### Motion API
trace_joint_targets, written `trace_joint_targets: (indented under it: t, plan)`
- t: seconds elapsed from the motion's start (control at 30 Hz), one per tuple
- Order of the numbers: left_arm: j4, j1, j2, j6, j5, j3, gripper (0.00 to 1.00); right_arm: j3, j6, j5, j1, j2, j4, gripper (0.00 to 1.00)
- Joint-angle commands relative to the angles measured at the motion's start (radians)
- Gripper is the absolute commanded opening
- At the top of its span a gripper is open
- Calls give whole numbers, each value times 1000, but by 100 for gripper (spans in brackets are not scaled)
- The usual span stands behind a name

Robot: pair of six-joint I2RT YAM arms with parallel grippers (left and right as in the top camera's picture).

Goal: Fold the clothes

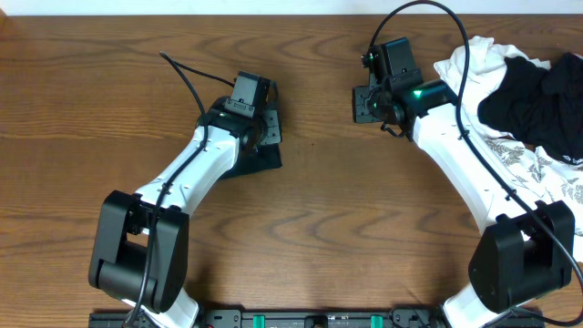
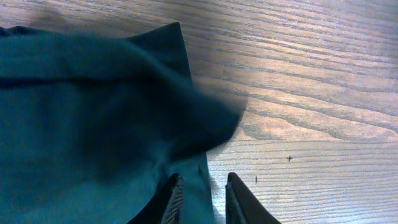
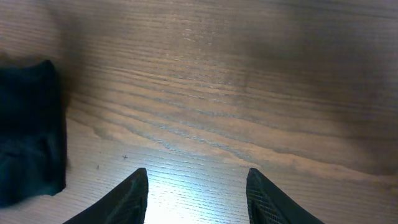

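Black garment (image 2: 93, 124), its edge just released from the left fingers (image 2: 175, 202)

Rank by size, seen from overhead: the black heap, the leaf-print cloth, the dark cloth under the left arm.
Black heap: largest.
Leaf-print cloth: next; the picture's edge cuts both.
Dark cloth: smallest, partly hidden under the arm.

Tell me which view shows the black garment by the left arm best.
The left wrist view: the black garment fills its left half, close, with folds plain. Overhead, the left arm hides most of it; the right wrist view shows only a part at its left edge.
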Motion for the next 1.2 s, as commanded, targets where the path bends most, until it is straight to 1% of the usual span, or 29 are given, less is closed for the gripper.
trace_joint_targets:
  t: [0.0,0.1,0.33,0.43,0.47,0.5,0.53,0.57,0.6,0.63,0.7,0.77,0.83,0.97,1.17]
  plan:
    - [2,-1,15,-5,-12,25,25,0,17,9,-8,3,-2,49]
    - [2,-1,15,-5,-12,25,30,0,17,9,-8,3,-2,50]
    - [7,0,15,-1,-17,25,30,0,17,9,-8,3,-2,49]
    - [17,11,10,10,-102,26,30,0,16,6,-8,3,-4,50]
    - [18,19,8,10,-130,27,30,0,3,-3,-8,3,-5,46]
    - [21,29,6,11,-155,28,30,0,-45,-31,-8,3,-4,29]
    - [21,36,5,15,-167,30,30,0,-79,-50,-8,3,-4,18]
    - [21,47,5,19,-180,32,30,0,-151,-96,-8,3,-6,13]
    - [21,61,4,18,-190,35,29,0,-195,-131,-6,3,-8,13]
    - [21,85,4,17,-187,40,29,0,-278,-224,-2,3,-12,11]
    - [21,118,4,17,-162,49,29,0,-322,-302,5,3,-12,9]
    - [26,150,4,18,-118,54,28,0,-329,-336,18,3,-6,10]
    - [27,171,4,20,-105,54,28,0,-329,-342,37,3,4,10]
    - [36,176,7,107,-106,54,29,0,-328,-349,80,4,34,11]
    - [51,185,33,115,-135,53,28,0,-324,-338,130,16,43,12]
